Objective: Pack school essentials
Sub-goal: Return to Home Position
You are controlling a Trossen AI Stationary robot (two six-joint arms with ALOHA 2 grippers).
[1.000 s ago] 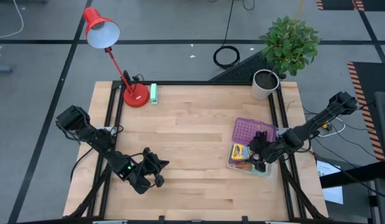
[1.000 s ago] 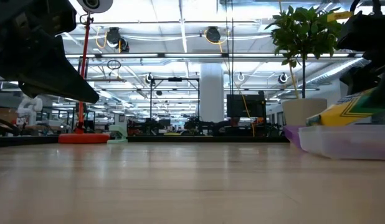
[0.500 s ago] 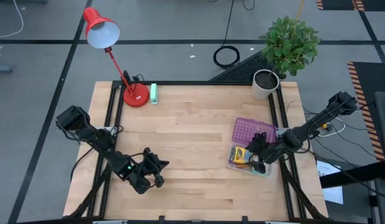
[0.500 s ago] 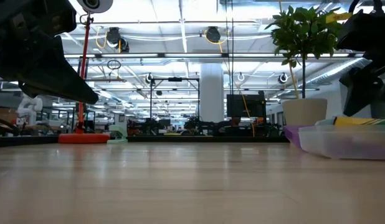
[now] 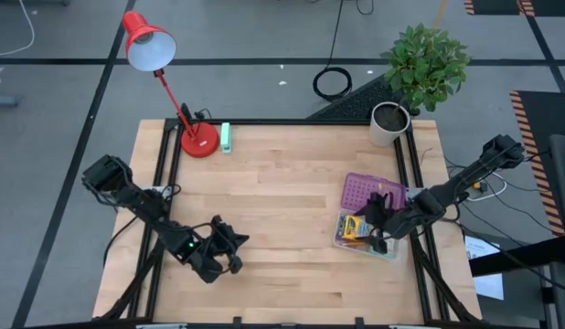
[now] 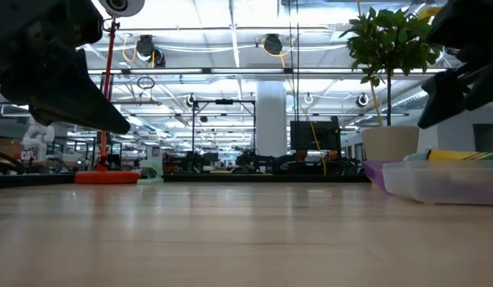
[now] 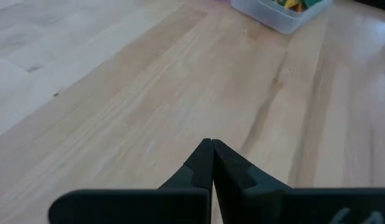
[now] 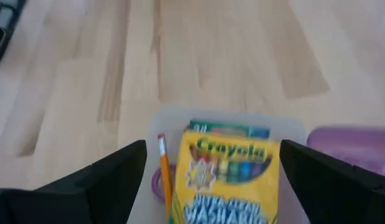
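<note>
The wooden worktop (image 5: 282, 210) carries, at its 3 o'clock edge, a clear bin (image 5: 365, 236) with a purple lid (image 5: 368, 192) touching its far side. The yellow crayon box (image 8: 227, 180) lies flat inside the bin beside an orange pencil (image 8: 164, 171). Just above, the right hand (image 5: 378, 222) hangs spread wide and empty. Toward 7 o'clock, the left hand (image 7: 210, 148) waits pinched closed.
</note>
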